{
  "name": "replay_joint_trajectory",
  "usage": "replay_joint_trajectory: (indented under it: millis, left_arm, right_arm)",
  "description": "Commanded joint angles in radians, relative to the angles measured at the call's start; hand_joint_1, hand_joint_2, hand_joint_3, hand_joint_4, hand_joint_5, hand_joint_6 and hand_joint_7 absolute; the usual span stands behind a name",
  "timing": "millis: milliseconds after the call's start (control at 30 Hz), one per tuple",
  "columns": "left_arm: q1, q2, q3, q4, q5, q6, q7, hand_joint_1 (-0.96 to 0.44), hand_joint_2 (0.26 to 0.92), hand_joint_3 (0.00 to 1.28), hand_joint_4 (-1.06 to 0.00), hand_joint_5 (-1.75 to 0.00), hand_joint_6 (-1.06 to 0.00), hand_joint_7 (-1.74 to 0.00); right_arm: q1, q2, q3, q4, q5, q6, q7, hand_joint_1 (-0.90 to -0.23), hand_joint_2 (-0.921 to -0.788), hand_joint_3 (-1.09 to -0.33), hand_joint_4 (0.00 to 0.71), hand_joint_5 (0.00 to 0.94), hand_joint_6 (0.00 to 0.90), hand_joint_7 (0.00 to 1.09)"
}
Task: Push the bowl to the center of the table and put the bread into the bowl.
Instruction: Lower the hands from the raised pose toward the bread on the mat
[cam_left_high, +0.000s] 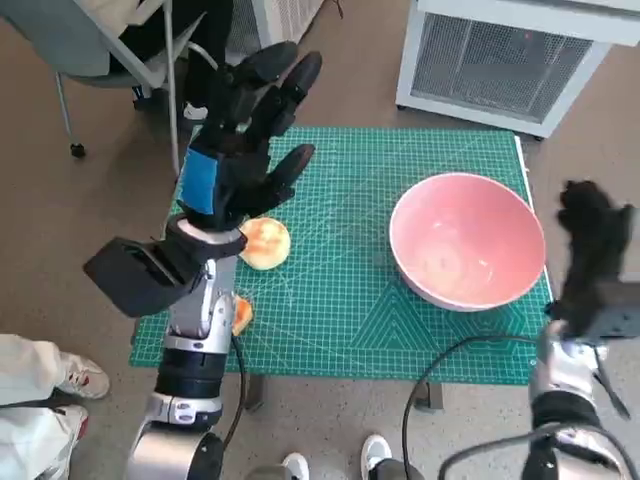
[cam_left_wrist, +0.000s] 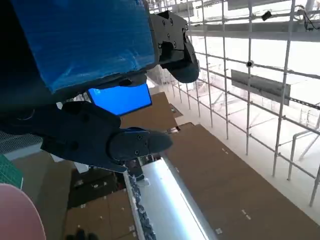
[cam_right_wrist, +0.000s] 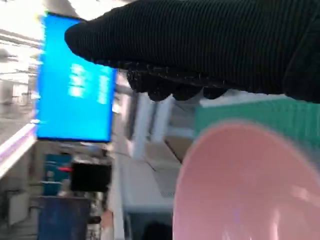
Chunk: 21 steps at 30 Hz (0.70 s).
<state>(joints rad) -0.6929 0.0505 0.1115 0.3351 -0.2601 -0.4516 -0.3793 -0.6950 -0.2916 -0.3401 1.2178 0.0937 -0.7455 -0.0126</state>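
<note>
**Bowl push pending, bread untouched**

Green-matted worktop is carrying a pink bowl near its right edge. Right hand is hovering just beside the rim, grip unclear. Left hand is hanging spread and empty above the bread. Next: nudging bowl leftward. A second bread piece is lying nearby.

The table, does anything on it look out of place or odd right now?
Mostly the bowl: it sits by the mat's right edge rather than its middle, empty. The bread lies apart on the left, under the raised left hand. Nothing looks spilled or damaged.
</note>
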Motion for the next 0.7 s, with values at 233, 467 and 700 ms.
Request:
replay_joint_trajectory:
  millis: [233,467,700]
  left_arm:
    - [0.034,0.026,0.005,-0.054,-0.005,0.030,0.010,-0.43,0.921,0.36,-0.35,0.00,-0.10,-0.76]
    - [0.058,0.036,0.009,-0.093,-0.007,0.047,0.017,-0.43,0.921,0.35,-0.35,0.00,-0.12,-0.73]
    - [0.086,0.048,0.017,-0.122,0.006,0.050,0.032,-0.43,0.921,0.34,-0.37,-0.01,-0.14,-0.69]
  right_arm:
    - [-0.061,0.072,0.005,0.069,0.011,0.123,0.005,-0.485,-0.921,-0.828,0.262,0.015,0.065,0.45]
    - [-0.098,0.099,0.008,0.078,0.008,0.164,0.017,-0.478,-0.921,-0.836,0.259,0.010,0.070,0.44]
    - [-0.134,0.125,0.021,0.077,-0.004,0.169,0.015,-0.486,-0.921,-0.846,0.254,0.005,0.068,0.43]
